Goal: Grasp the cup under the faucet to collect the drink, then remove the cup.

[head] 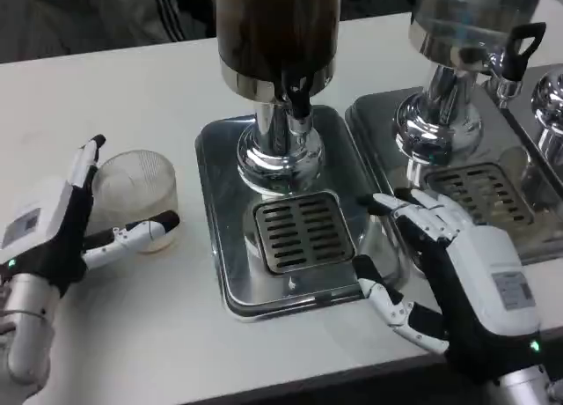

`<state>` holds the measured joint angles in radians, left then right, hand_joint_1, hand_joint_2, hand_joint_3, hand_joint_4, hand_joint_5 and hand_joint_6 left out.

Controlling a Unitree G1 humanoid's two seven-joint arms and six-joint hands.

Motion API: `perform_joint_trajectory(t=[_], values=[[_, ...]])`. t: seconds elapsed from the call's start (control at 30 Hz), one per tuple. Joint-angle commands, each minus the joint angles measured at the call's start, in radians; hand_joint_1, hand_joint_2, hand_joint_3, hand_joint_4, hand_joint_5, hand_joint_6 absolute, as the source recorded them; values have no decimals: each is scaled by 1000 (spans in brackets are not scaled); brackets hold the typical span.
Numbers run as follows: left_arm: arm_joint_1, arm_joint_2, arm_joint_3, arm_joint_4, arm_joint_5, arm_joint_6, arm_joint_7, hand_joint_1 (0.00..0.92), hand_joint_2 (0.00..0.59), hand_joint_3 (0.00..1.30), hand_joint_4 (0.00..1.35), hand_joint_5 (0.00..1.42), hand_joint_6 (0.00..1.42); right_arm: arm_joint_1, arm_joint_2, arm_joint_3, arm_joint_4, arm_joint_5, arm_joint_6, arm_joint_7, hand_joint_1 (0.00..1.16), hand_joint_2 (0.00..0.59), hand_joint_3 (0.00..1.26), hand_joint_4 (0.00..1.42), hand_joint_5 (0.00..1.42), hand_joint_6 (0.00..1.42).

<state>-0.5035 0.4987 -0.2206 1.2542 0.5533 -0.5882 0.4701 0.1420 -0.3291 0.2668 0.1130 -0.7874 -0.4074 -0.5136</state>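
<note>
A clear ribbed plastic cup (136, 194) stands upright on the white table, left of the dispenser's steel tray (220, 273). My left hand (62, 224) is beside it with its fingers spread around the cup; one finger reaches up at its left side and the thumb lies across its front base. I cannot tell whether the fingers touch the cup. The dark drink dispenser (277, 35) has a black faucet (299, 101) above a slotted drip grate (303, 231). My right hand (457, 264) hovers open at the tray's right edge, holding nothing.
A second steel dispenser (462, 35) with a black tap lever (519, 48) stands on its own tray (378, 114) at the right, and part of a third shows at the far right edge. The table's front edge runs just below my hands.
</note>
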Motion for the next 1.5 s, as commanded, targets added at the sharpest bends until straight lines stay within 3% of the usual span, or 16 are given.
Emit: perform_joint_trajectory(t=[0.03, 0.27, 0.5, 0.7, 0.8, 0.9, 1.2, 1.5], values=[[-37, -21, -7, 14, -19, -2, -37, 226, 20, 0, 0, 252, 280, 24, -10, -18, -26, 14, 10, 14, 368, 420, 298, 333, 205, 144], [-54, -52, -3, 25, -33, -9, -80, 293, 40, 7, 5, 278, 287, 46, -16, -33, -48, 25, 15, 39, 366, 420, 304, 352, 229, 147], [-46, -80, 17, 32, -90, 2, -144, 420, 67, 204, 200, 451, 413, 60, -19, -43, -69, 42, 15, 60, 378, 424, 321, 372, 243, 147], [-22, -104, 28, 25, -127, -9, -128, 526, 72, 448, 496, 827, 1067, 53, -19, -43, -66, 57, 7, 78, 424, 433, 339, 390, 256, 161], [-3, -111, 39, 16, -138, -25, -87, 624, 5, 581, 655, 944, 1192, 48, -19, -42, -64, 65, 3, 86, 438, 434, 339, 392, 259, 148], [13, -106, 49, 3, -149, -52, -47, 670, 0, 645, 743, 1007, 1285, 48, -17, -43, -62, 73, 2, 92, 440, 434, 339, 398, 260, 147], [61, -67, 74, -53, -151, -160, 83, 640, 0, 674, 785, 1024, 1324, 43, -9, -35, -54, 77, -4, 86, 447, 434, 345, 415, 269, 157], [84, -46, 103, -118, -154, -255, 112, 623, 0, 673, 784, 1012, 1318, 39, -3, -36, -50, 79, -9, 84, 450, 434, 347, 419, 272, 161]])
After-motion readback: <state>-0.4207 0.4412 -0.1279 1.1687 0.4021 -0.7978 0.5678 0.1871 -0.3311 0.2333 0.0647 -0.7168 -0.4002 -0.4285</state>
